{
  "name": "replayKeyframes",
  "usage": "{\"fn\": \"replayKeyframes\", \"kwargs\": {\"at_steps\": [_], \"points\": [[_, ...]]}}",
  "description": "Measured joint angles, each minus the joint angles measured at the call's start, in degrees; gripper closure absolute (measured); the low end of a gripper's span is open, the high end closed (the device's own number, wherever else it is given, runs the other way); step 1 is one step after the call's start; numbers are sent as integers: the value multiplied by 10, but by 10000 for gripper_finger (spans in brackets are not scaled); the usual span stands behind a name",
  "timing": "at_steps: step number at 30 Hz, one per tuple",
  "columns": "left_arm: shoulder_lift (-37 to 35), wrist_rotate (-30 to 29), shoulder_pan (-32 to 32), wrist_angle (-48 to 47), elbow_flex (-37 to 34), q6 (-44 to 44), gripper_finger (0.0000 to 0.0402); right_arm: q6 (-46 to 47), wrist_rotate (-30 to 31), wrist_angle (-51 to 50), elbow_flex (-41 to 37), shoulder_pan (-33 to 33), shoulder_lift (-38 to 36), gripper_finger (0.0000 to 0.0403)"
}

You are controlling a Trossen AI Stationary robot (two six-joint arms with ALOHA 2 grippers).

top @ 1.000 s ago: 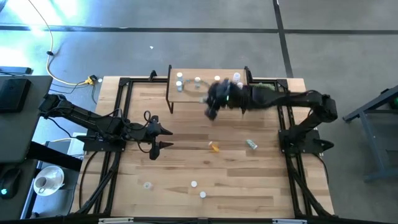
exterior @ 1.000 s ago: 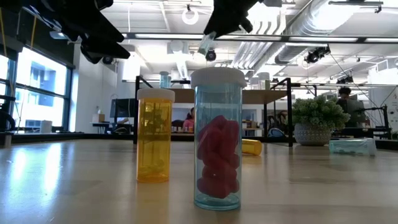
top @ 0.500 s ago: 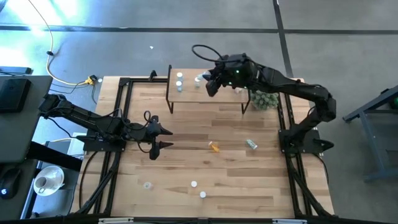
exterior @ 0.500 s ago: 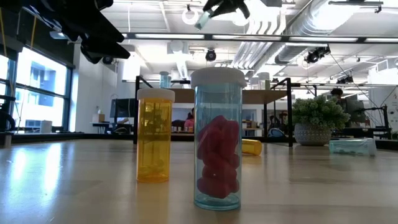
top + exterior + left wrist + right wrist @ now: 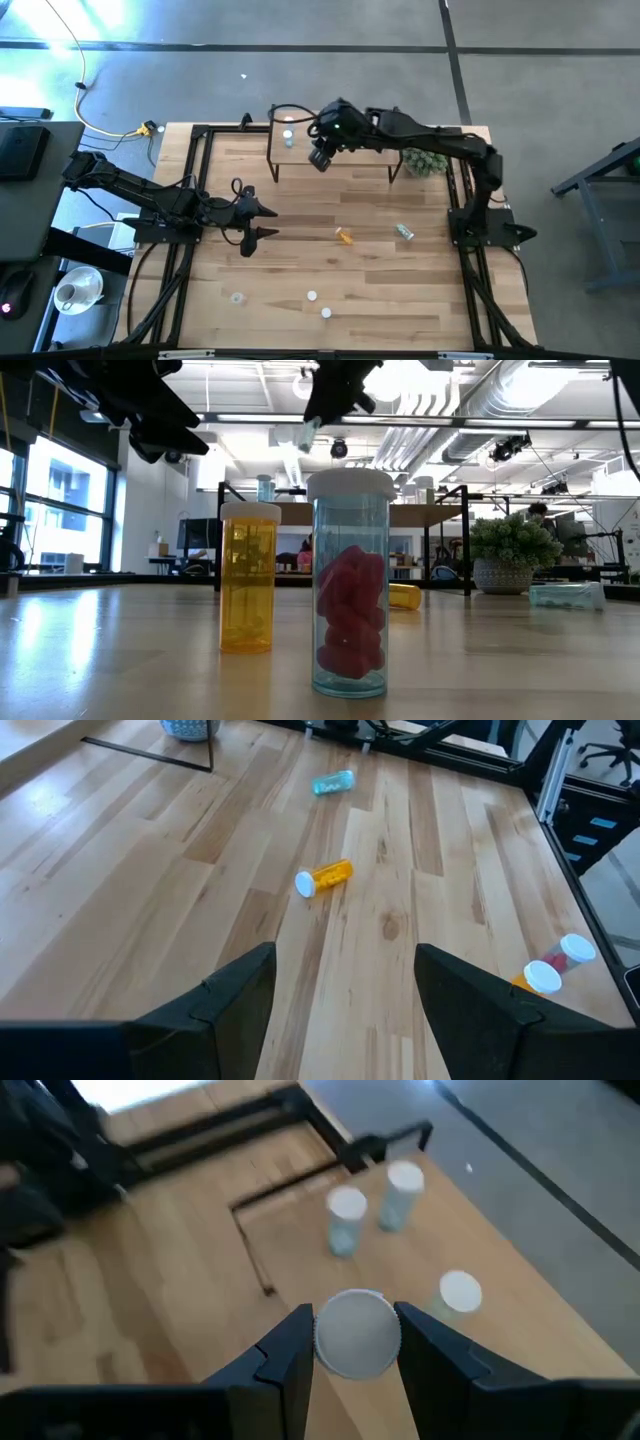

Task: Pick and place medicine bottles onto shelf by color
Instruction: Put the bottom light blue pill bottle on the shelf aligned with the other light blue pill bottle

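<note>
Right end effector (image 5: 320,158) over the shelf (image 5: 370,152) at the far edge of the bench (image 5: 300,260), clamped on a white-capped medicine bottle (image 5: 357,1334), several bottles (image 5: 346,1221) standing on the shelf, left end effector (image 5: 262,221) parted, idle at bench left, orange bottle (image 5: 344,236) lying mid-bench.

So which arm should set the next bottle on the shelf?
Right. The right gripper is shut on a bottle above the shelf, near the bottles standing there. The left gripper is open and empty at mid-table.
</note>
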Motion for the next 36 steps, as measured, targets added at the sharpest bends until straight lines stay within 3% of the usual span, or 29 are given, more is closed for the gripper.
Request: {"fn": "replayKeyframes", "kwargs": {"at_steps": [5, 9, 20, 36], "points": [[0, 0, 0, -1, 0, 3, 174, -29, -13, -39, 32, -8, 37, 285], [0, 0, 0, -3, 0, 0, 174, -59, -51, -43, 32, -18, 50, 285], [0, 0, 0, -3, 0, 0, 174, -80, -87, -59, 31, -60, 89, 285], [0, 0, 0, -3, 0, 0, 174, -87, -93, -50, 31, -81, 105, 285]]}}
